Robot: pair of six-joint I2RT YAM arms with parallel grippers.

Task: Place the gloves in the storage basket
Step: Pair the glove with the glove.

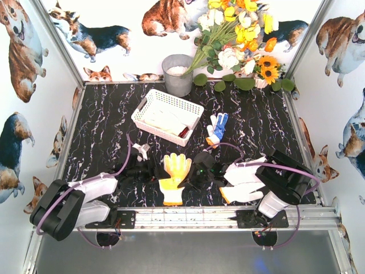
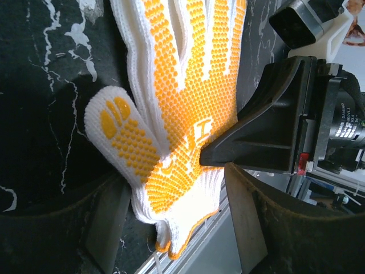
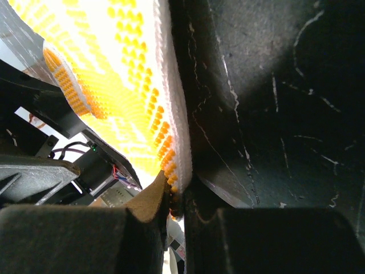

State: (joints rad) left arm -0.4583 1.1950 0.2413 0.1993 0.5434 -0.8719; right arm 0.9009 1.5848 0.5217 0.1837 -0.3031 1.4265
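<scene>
From above, the yellow-dotted glove lay flat on the black marbled surface, with its fingertips toward the storage basket. The basket sat just beyond the fingertips and held pale gloves. The left hand and right hand flanked the dotted glove. A blue-palmed glove lay just right of the basket.

The left wrist view showed the left hand spread open, its fingers either side of the glove's cuff. The right hand's tip met the glove's edge.

The right wrist view showed the right hand closed, pinching that edge.
</scene>
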